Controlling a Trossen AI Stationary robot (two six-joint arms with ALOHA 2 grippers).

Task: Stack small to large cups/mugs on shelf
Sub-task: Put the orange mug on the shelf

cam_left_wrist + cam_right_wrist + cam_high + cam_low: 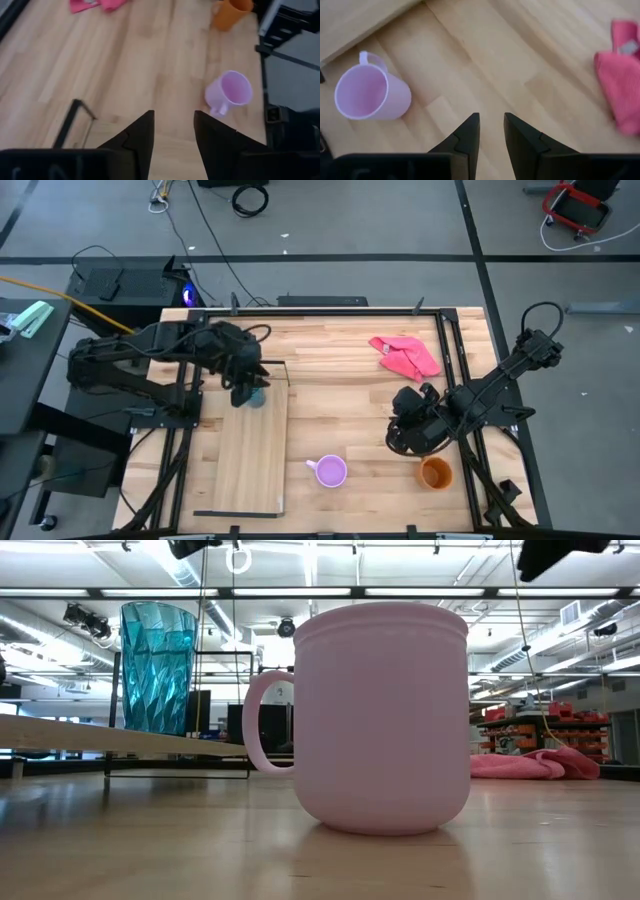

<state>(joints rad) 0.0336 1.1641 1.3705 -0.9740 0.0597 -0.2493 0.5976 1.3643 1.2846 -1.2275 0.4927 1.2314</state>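
The teal tumbler (256,395) stands upright on the shelf (245,465), close to that board's far end and toward its right edge. The left gripper (246,385) hangs directly over the tumbler; in the left wrist view its two dark fingers (141,140) stand apart with bare wood showing between them, holding nothing. Whether the gripper touches the tumbler cannot be told from above.

The lilac mug (330,471) sits upright on the table (340,395), just off the shelf's right edge and toward the table's near edge, its handle turned toward the shelf. The orange mug (436,473) stands farther right, near the table's right edge and about level with the lilac one — well apart from it.

The right gripper (408,430) hovers over bare table between the two mugs, a little farther back; its fingers (465,137) are slightly parted with nothing between them.

A pink cloth (406,356) lies crumpled near the table's far right corner.
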